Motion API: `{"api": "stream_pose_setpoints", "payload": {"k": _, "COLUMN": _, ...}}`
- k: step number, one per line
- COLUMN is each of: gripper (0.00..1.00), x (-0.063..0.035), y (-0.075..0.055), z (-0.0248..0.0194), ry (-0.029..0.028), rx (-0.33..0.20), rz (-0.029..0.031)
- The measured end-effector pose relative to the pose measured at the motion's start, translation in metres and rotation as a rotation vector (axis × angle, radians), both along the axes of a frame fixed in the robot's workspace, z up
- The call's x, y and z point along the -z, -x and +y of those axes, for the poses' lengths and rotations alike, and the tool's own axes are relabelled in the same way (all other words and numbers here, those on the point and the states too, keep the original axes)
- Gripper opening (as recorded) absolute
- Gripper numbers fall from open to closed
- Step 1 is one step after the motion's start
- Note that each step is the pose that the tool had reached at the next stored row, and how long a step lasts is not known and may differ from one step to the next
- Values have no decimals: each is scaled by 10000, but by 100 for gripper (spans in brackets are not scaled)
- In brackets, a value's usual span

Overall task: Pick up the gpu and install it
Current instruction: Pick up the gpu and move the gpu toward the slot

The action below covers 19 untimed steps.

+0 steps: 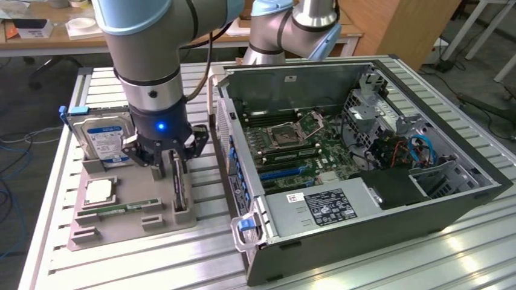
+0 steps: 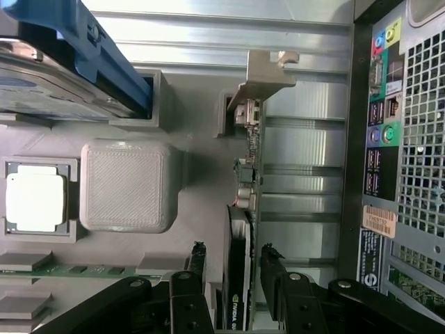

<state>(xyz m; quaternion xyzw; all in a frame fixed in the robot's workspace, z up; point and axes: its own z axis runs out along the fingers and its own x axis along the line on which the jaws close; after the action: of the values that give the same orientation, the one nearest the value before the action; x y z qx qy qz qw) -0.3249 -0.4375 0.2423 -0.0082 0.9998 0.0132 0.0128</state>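
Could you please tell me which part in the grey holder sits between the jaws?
The gpu, standing on edge between the open jaws; the hard drive, CPU and memory strip sit apart toward the exterior view's left.

Behind your slatted metal worktable (image 1: 451, 254) stands a wooden desk (image 1: 57, 41), with a wooden cabinet (image 1: 403, 24) toward the exterior view's right. On the grey floor (image 1: 28, 112) at the exterior view's left you see loose cables (image 1: 11, 144); light glints off the table's slats.

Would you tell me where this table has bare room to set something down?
Bare table slats lie in front of the grey holder and computer case. Crowded: beside the case, where the end effector straddles the gpu.
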Motion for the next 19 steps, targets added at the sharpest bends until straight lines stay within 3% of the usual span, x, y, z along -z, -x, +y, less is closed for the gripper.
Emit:
{"api": "stream_pose_setpoints", "payload": {"k": 7, "gripper": 45, "x": 87, "y": 0, "z": 0, "ry": 25, "rx": 0, "rz": 0}}
{"api": "stream_pose_setpoints", "payload": {"k": 19, "gripper": 45, "x": 121, "y": -10, "z": 0, "ry": 40, "rx": 0, "rz": -3}}
